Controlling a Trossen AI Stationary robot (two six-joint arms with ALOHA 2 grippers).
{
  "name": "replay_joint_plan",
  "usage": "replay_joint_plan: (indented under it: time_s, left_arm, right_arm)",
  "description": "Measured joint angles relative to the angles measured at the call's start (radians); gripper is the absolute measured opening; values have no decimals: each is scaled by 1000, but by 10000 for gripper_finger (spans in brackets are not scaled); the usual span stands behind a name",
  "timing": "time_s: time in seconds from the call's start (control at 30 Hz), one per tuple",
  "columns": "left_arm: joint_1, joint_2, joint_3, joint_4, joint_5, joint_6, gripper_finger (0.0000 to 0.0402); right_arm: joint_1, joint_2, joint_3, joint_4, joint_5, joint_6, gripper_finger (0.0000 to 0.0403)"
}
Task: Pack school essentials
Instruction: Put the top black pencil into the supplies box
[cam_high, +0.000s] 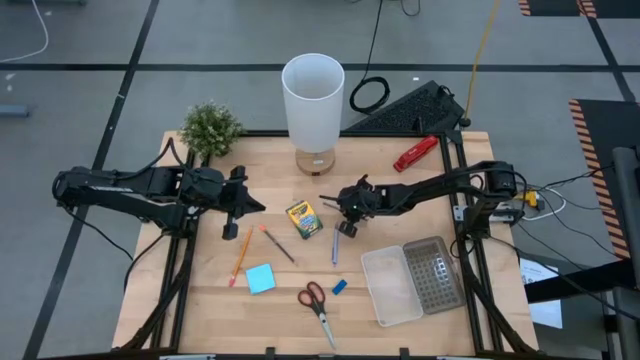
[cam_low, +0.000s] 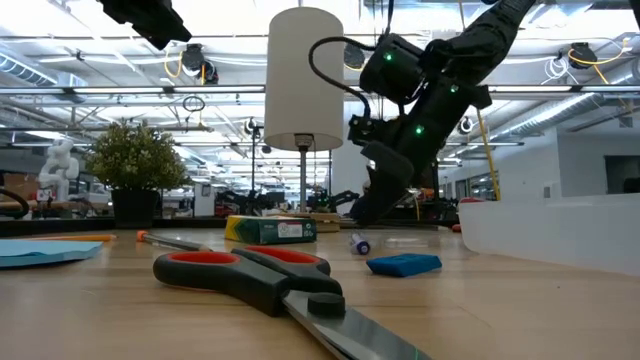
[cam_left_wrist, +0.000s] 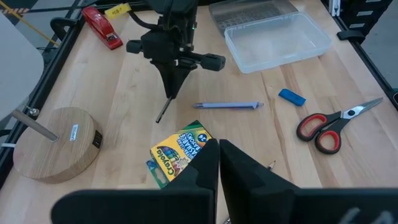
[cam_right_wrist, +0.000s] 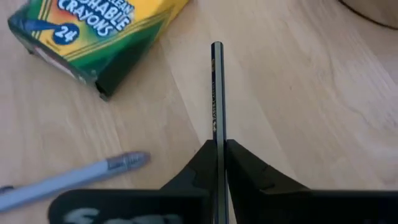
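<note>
Behind the wooden table (cam_high: 200, 300) lay a workshop with ceiling rails and lights, and a white lamp (cam_high: 313, 100) stood at the table's far edge with a small plant (cam_high: 210, 128) to its left and a red stapler (cam_high: 415, 154) to its right. At mid-table the right gripper (cam_high: 339, 208) was pinching a dark pencil (cam_right_wrist: 216, 93) between its fingers, the pencil jutting forward past the tips and seemingly lifted off the wood, just beside the crayon box (cam_high: 304, 219) and the blue pen (cam_high: 335, 246). The step in hand looked like carrying that pencil to the open clear case (cam_high: 392, 285) near the right front of the table; doing it well would mean keeping the pinch firm so the thin shaft does not swivel, raising it clear of the crayon box and pen, turning it to lie along the case's length, and lowering it inside the rim before letting go. The left gripper (cam_high: 238, 205) hung over the table's left side, its fingers pressed nearly together on nothing. Not yet packed were the orange pencil (cam_high: 240, 257), another pencil (cam_high: 279, 245), the sticky pad (cam_high: 260, 278), the scissors (cam_high: 316, 303) and the eraser (cam_high: 339, 287). As for writing, the crayon box carried a "24" and letters ending "ABLE" above "CRAYONS"; the pencil bore fine print along its side, too small to read with confidence.
</note>
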Motion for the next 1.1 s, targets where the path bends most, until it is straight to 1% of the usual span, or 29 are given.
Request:
replay_joint_plan:
  time_s: [0.27, 0.53, 0.83, 1.1]
  left_arm:
    - [0, 0, 0, 0, 0, 0, 17]
    - [0, 0, 0, 0, 0, 0, 17]
    - [0, 0, 0, 0, 0, 0, 17]
    - [0, 0, 0, 5, 0, -5, 17]
  right_arm:
    - [20, -77, 0, -4, -1, 27, 20]
    - [67, -169, 0, -38, 1, 107, 20]
    - [168, -236, 1, -145, 2, 259, 20]
    - [279, -261, 1, -241, -1, 451, 20]
